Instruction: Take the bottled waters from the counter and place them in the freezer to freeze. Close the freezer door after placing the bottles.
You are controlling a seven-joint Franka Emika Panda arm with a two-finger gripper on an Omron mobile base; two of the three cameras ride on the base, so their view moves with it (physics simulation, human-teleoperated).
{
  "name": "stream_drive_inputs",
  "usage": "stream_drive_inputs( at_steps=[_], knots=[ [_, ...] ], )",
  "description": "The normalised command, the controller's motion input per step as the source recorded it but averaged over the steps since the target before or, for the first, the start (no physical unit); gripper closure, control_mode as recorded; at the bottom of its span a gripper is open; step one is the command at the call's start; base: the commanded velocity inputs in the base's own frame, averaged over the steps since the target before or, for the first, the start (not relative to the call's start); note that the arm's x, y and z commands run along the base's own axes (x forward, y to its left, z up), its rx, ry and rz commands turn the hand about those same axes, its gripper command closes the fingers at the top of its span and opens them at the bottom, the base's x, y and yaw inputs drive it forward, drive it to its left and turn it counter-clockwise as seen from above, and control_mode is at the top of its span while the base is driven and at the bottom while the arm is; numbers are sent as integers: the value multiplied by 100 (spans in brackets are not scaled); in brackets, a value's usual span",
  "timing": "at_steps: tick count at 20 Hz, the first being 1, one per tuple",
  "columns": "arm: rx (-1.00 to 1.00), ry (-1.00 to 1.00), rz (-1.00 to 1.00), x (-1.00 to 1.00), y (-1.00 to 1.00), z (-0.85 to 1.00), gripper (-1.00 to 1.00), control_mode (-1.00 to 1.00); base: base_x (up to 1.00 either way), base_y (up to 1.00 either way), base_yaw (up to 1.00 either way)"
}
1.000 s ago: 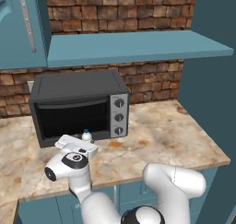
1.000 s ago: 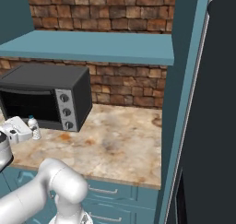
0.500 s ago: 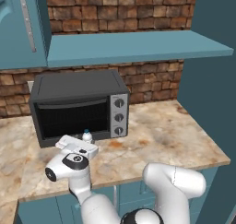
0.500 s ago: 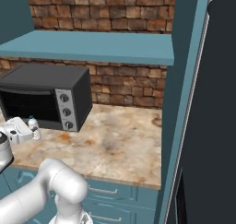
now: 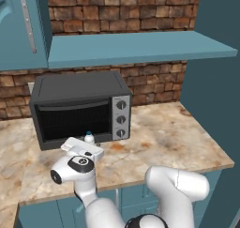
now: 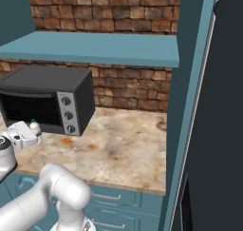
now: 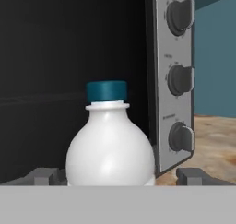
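A whitish bottled water (image 7: 110, 147) with a dark teal cap stands upright on the counter (image 5: 164, 138), close in front of the black toaster oven's glass door. My gripper (image 7: 120, 177) is open, level with the bottle's lower half. Its fingertips (image 7: 44, 176) flank the bottle's base without touching it. From the left base view, my gripper (image 5: 86, 148) sits just in front of the bottle (image 5: 88, 138). The right base view puts my gripper (image 6: 26, 136) and the bottle (image 6: 34, 127) at the far left. The tall dark freezer (image 6: 225, 120) rises at the right edge.
The black toaster oven (image 5: 79, 110) with three knobs stands right behind the bottle. A teal shelf (image 5: 136, 46) juts out above it, under a brick wall. A teal side panel (image 6: 190, 106) bounds the counter's right end. Bare marble counter lies to the oven's right.
My gripper has edged slightly closer to the bottle and stays open; the bottle has shifted slightly to the right.
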Motion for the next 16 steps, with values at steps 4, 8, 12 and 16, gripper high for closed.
stream_drive_inputs(
  at_steps=[4,8,12,16],
  knots=[
    [0,0,0,2,0,0,-100,-100,0,0,0],
    [0,0,0,0,0,0,100,-100,0,0,0],
    [0,0,0,0,0,0,100,-100,0,0,0],
    [0,0,-4,-12,0,7,100,-100,0,0,0]
  ],
)
